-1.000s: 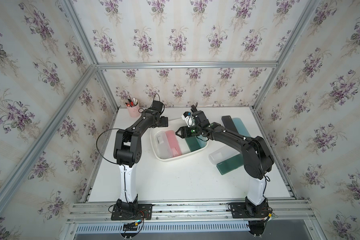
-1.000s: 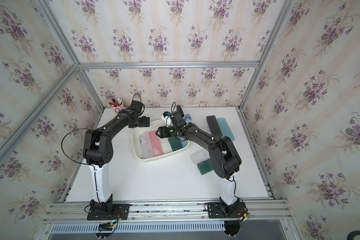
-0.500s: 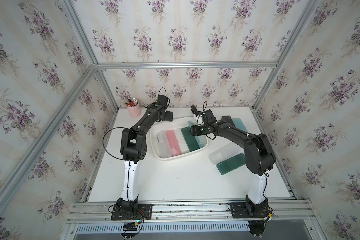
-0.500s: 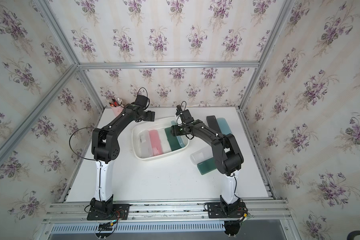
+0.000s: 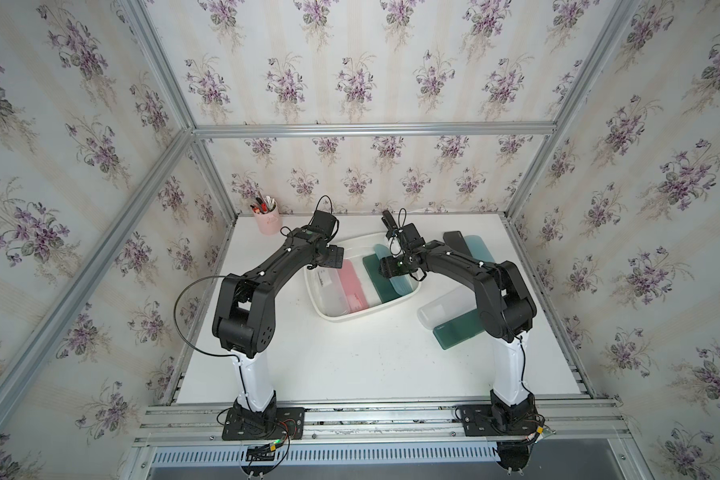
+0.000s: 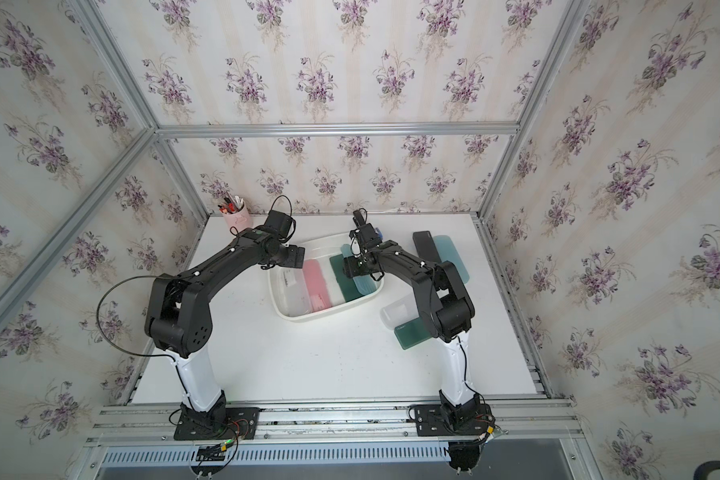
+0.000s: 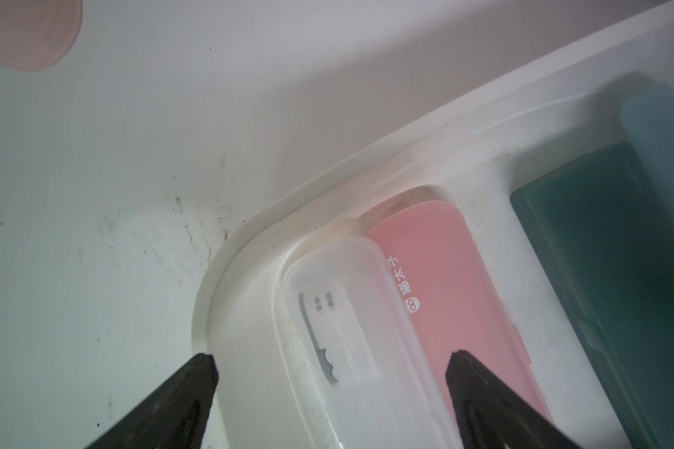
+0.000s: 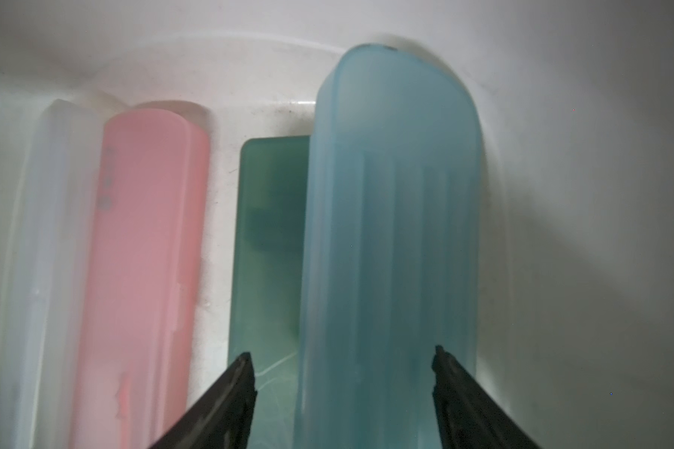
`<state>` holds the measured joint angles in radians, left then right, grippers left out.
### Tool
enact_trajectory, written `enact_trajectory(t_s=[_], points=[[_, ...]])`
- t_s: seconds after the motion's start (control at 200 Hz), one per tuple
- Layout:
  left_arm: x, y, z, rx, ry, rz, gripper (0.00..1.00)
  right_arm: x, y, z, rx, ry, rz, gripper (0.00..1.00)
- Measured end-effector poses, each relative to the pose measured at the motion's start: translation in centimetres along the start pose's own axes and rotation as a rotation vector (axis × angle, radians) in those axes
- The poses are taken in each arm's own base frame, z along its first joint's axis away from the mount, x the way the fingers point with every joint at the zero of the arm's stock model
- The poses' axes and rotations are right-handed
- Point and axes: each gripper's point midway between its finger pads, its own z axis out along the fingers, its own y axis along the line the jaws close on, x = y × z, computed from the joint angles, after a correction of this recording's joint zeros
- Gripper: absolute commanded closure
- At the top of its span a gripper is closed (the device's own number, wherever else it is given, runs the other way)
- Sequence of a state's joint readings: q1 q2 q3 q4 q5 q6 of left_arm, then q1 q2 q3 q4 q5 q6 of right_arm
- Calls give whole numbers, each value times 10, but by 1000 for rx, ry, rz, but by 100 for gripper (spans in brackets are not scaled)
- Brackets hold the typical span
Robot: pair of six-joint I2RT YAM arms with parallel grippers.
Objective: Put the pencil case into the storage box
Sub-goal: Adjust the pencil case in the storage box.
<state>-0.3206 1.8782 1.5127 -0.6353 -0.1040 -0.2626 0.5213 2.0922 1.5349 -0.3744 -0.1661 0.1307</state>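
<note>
The white storage box [image 5: 362,316] [image 6: 327,316] sits mid-table and holds several pencil cases side by side: clear [image 7: 339,311], pink [image 7: 456,295] [image 8: 145,233], dark green [image 8: 269,233] and light blue [image 8: 393,217] [image 5: 403,285]. My right gripper [image 8: 342,353] [image 5: 385,270] hovers open over the light blue case, its jaws straddling it; a gap shows beside one finger. Over the box's far left corner hangs my left gripper [image 7: 331,357] [image 5: 334,259], open, above the clear case and the rim [image 7: 226,280], holding nothing.
More cases lie on the table right of the box: a clear one [image 5: 443,307], a dark green one [image 5: 458,334], a black one [image 5: 454,243] and a teal one [image 5: 479,249]. A pink pen cup [image 5: 267,221] stands at the back left corner.
Both grippers have shifted a little over the box, the right one toward its right side above the light blue case. The box has shifted slightly right, and the clear and pink cases with it.
</note>
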Motion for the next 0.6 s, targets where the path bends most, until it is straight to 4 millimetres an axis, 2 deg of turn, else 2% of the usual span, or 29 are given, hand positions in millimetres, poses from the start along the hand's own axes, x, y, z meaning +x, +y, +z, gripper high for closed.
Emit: enact_trajectory(t_s=[0.13,0.23,0.355,0.599], points=[[6,3,-12,-9,-12,-1,2,1,3,4,3,19,-8,26],[7,5,-16,-25,-20,0,3,1,0,6,24,28,-12,38],[15,3,-12,-30,-2,8,3,-1,-5,4,50,22,-9,45],[31,6,-8,-36,28,-2,2,-2,-13,1,105,23,-2,46]])
